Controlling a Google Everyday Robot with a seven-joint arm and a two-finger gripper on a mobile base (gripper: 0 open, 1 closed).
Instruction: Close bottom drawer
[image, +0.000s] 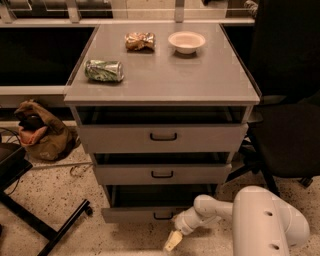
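The bottom drawer (135, 214) is the lowest of three grey cabinet drawers. It stands pulled out, its dark interior showing above its narrow front panel, with a small dark loop handle (163, 216). My white arm reaches in from the lower right. My gripper (172, 241) hangs low near the floor, just in front of and slightly right of the drawer's handle, a little below the front panel. The middle drawer (162, 173) and top drawer (163, 136) are also slightly open.
On the cabinet top (200, 80) lie a green can (104, 70), a crumpled snack bag (139, 41) and a white bowl (186, 42). A brown bag (40, 132) sits on the floor at left, black frame legs (45, 231) at lower left, a black chair (285, 135) at right.
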